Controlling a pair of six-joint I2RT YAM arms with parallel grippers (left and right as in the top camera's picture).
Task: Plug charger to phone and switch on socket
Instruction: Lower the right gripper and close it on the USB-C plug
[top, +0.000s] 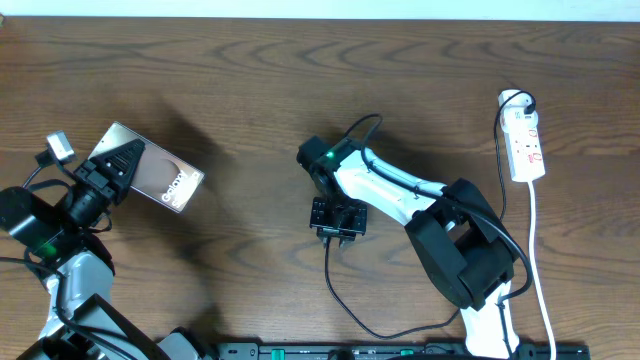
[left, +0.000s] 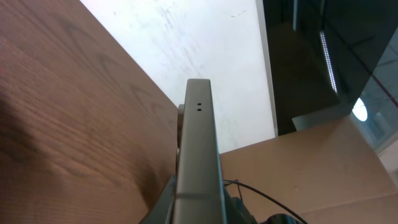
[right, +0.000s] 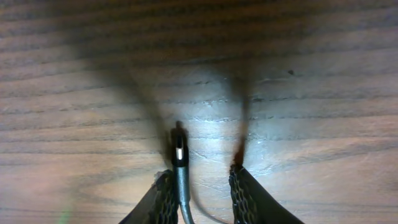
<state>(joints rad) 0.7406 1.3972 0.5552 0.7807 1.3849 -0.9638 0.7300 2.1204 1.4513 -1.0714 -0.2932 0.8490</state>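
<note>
- The charger (right: 179, 152) plug tip lies on the table (top: 250, 80) near its middle, between the narrowly parted jaws of the right pincer (right: 199, 186). It hugs one jaw and seems not yet pinched.
- The phone (top: 160, 175) sits clamped in the left pincer (top: 110, 170), at the left.
- The socket (top: 527, 145) lies far right.
- Risk: an off-centre pinch could twist the tip, so it misses the phone's port.

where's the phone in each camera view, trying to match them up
Overhead: the phone is at the left, lying at a slant, one end in the left gripper.
Left wrist: the phone is seen edge-on, a grey slab rising up the middle from the bottom edge.
Right wrist: not in it.
Shared landmark: the brown wooden table, visible in all three views.
</note>
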